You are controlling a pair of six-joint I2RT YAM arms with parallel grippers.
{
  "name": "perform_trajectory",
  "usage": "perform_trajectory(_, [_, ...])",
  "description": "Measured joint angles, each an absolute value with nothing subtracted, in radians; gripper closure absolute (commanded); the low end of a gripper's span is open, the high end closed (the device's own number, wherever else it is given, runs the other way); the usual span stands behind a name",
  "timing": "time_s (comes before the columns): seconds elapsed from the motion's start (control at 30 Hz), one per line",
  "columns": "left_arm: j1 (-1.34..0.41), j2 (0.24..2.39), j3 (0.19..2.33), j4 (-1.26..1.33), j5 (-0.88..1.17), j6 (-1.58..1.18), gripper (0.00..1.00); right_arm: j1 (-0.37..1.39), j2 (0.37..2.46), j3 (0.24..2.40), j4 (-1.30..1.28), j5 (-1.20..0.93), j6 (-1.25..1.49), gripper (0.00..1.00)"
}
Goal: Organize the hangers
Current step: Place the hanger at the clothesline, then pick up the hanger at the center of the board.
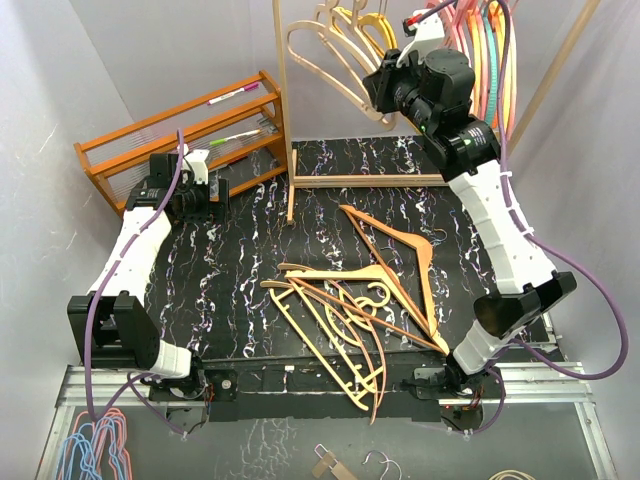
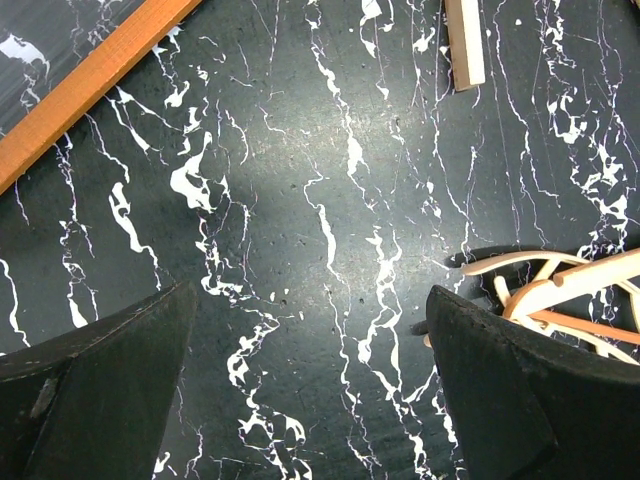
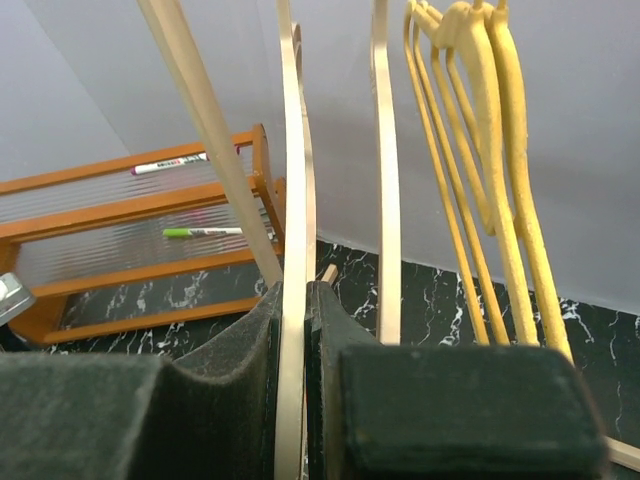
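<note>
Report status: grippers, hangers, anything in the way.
Right gripper shut on pale hanger, up by the frame. Left gripper open, empty, over the table. Hanger pile on table. No obstruction seen.

The left arm (image 1: pixel 130 245) and right arm (image 1: pixel 495 215) wear white ribbed shells between black joints, with black bases. A purple cable (image 1: pixel 92 340) trails along each. Their fingers (image 2: pixel 95 390) are matte black wedges with rough, felt-like faces.

Two markers (image 1: pixel 233 96) lying in one slatted rack (image 1: pixel 140 125) at 10 o'clock; about five wooden hangers (image 1: pixel 400 232) piling on surface (image 1: pixel 230 270); hanging hangers (image 1: pixel 478 55) overlapping, uncountable.
</note>
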State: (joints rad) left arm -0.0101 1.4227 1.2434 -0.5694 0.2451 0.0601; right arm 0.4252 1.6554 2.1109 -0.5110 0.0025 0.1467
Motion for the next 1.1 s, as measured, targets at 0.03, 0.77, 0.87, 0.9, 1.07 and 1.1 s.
perform_trajectory(0.03, [-0.01,1.423,1.243,-0.569,0.247,0.06,0.03,0.424,1.656,2.105,-0.509,-0.002,0.15,0.92])
perform_trajectory(0.77, [-0.049,1.486,1.244,-0.709,0.514,0.223,0.03,0.422,0.884,1.104,-0.389,-0.032,0.345,0.01])
perform_trajectory(0.87, [-0.179,1.544,1.248,-0.738,0.472,0.281,0.03,0.422,0.824,0.985,-0.383,-0.027,0.403,0.01])
perform_trajectory(0.9, [-0.223,1.56,1.249,-0.741,0.457,0.294,0.03,0.422,0.818,0.948,-0.383,-0.025,0.422,0.01])
perform_trajectory(1.07, [-0.416,1.662,1.299,-0.73,0.43,0.341,0.03,0.422,0.817,0.84,-0.385,-0.004,0.502,0.01])
perform_trajectory(1.1, [-0.431,1.675,1.309,-0.718,0.43,0.344,0.03,0.422,0.812,0.828,-0.379,0.001,0.517,0.01])
